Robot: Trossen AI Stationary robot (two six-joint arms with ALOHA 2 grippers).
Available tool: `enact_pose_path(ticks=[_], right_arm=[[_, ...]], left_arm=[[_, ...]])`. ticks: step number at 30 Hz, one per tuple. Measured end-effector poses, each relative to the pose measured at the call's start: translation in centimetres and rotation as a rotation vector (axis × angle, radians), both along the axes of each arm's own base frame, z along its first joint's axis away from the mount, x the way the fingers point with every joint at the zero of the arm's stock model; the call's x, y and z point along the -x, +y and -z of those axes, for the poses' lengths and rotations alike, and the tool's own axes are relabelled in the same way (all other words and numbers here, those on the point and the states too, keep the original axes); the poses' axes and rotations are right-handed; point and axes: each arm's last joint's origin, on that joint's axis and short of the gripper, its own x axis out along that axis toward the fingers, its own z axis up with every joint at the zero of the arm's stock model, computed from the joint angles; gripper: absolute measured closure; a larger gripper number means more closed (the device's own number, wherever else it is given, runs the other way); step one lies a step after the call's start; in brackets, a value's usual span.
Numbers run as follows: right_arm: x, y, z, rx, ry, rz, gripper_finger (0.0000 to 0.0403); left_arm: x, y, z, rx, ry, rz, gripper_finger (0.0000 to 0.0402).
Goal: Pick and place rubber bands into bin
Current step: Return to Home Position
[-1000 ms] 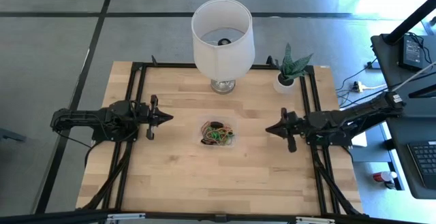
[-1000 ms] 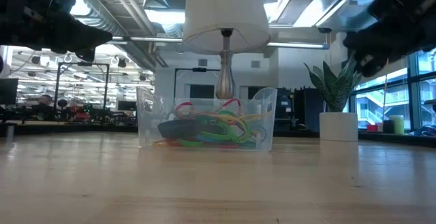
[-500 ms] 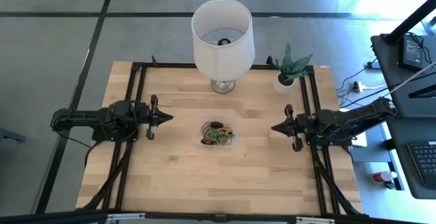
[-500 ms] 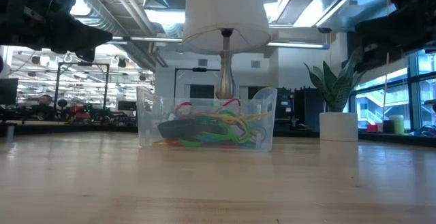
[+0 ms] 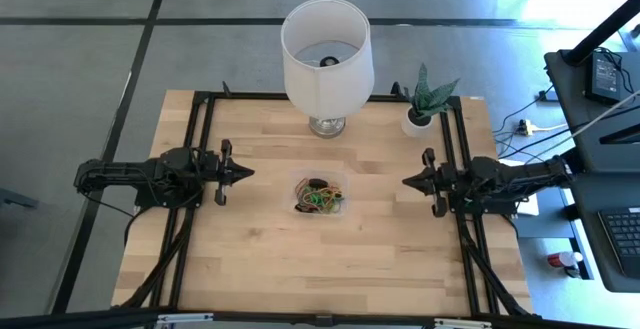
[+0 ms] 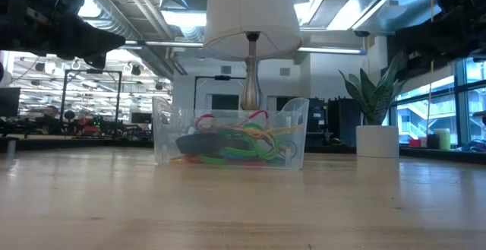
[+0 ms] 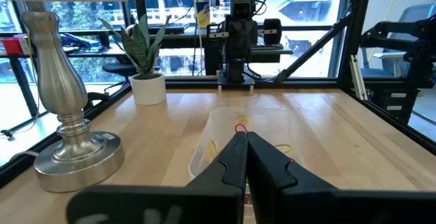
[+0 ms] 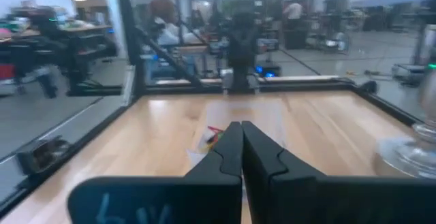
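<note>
My left gripper (image 5: 245,173) hovers near the bench's (image 5: 250,259) left edge and my right gripper (image 5: 406,182) near its right edge, each with its fingers pressed together. Between them, mid-bench, stands the clear bin (image 5: 297,184), with the coloured rubber bands (image 5: 322,200) heaped inside it.

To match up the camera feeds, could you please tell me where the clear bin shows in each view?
High view: bin in the middle of the table, near the lamp.
Low view: bin at centre, the lamp behind it.
Left wrist view: bin straight ahead, lamp to one side.
Right wrist view: bin straight ahead, lamp to one side.
Shared landmark: the lamp.
</note>
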Motion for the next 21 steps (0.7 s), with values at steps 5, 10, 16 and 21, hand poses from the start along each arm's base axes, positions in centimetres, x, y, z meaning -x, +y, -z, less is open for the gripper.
enact_pose_path(ticks=[5, 10, 16, 21], right_arm=[[0.02, 0.11, 0.01, 0.035, -0.002, -0.041, 0.0402], [0.01, 0.11, 0.04, 0.102, -0.003, -0.038, 0.0399], [0.0, 0.01, -0.01, 0.152, -0.009, -0.003, 0.0395], [0.0, 0.0, -0.02, 0.153, -0.009, 0.001, 0.0394]], left_arm=[[0.0, 0.0, 0.01, 0.0, 0.001, 0.0, 0.0398], [0.0, 0.0, 0.0, 0.0, 0.0, 0.0, 0.0398], [0.0, 0.0, 0.0, 0.0, 0.0, 0.0, 0.0398], [0.0, 0.0, 0.01, 0.0, 0.0, 0.0, 0.0398]])
